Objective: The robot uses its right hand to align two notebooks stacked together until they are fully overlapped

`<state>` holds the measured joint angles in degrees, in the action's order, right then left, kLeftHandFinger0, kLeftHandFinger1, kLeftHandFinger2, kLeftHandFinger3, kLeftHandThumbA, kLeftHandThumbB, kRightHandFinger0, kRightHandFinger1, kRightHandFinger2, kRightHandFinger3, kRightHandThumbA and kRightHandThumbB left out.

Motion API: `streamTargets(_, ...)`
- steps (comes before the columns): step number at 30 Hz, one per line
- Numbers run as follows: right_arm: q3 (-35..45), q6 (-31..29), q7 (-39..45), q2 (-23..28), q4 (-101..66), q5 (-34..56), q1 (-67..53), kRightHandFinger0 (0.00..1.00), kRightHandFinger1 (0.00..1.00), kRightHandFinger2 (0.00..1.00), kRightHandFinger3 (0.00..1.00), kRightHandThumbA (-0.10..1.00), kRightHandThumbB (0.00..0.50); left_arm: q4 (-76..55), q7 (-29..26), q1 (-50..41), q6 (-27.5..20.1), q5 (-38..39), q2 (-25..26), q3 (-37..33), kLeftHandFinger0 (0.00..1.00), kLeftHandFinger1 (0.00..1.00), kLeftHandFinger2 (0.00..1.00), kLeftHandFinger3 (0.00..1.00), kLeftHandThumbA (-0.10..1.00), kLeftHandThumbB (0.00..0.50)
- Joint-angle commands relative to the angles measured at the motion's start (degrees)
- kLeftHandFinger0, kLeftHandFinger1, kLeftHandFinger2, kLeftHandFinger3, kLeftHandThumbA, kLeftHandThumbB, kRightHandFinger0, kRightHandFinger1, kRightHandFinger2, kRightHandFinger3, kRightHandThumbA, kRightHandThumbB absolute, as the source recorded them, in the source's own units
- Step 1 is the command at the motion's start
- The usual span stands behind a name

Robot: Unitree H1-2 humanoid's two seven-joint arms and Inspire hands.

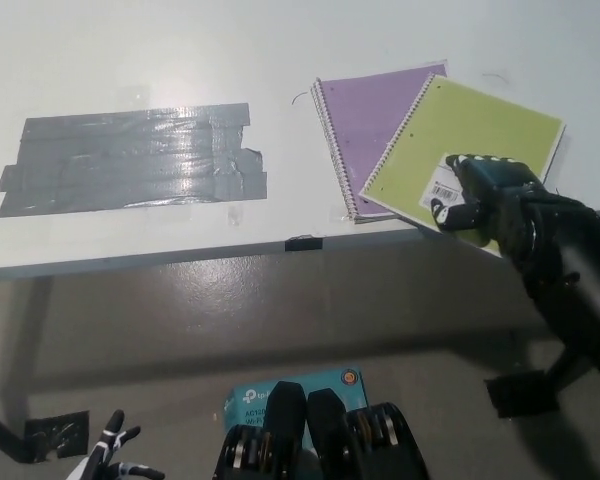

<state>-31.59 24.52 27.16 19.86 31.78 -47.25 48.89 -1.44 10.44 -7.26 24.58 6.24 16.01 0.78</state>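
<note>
Green notebook [467, 133] lying skewed atop purple notebook [368, 118], both on white table [180, 50] nr front edge. Black right hand [477, 192] pressed on green one's near corner, by barcode label, fingers curled. Grey tape patch [130, 158] well apart to the left. White left hand [113, 458] low at bottom left, fingers spread, holding nothing.
</note>
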Motion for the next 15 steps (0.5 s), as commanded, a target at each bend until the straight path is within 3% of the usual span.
streamTargets(1,-5.5,-3.7,7.7,2.4,-0.1,-1.1,-2.8,1.0,1.0,1.0,1.0,1.0,0.5,-0.9,1.7,-0.1,-2.8,1.4,0.3,0.6,0.4,0.44,0.42,0.97,1.0,0.5)
streamTargets(9,-10.2,-9.6,0.9,2.7,1.4,-3.8,-2.2,1.0,1.0,1.0,1.0,1.0,0.5,-1.3,1.5,0.2,-2.0,1.3,-0.2,0.9,0.41,0.41,0.42,0.97,1.0,0.5)
streamTargets(12,-12.2,-12.0,-1.2,2.6,2.4,-5.7,-1.6,1.0,1.0,1.0,1.0,1.0,0.5,-1.1,1.9,0.1,-2.8,1.3,0.1,0.8,0.34,0.39,0.4,0.95,1.0,0.5)
streamTargets(15,-13.8,-12.3,-1.3,2.7,1.1,-7.2,-1.4,1.0,1.0,1.0,1.0,1.0,0.5,-1.0,2.1,0.0,-3.2,1.2,-0.1,0.5,0.37,0.41,0.42,0.93,1.0,0.5)
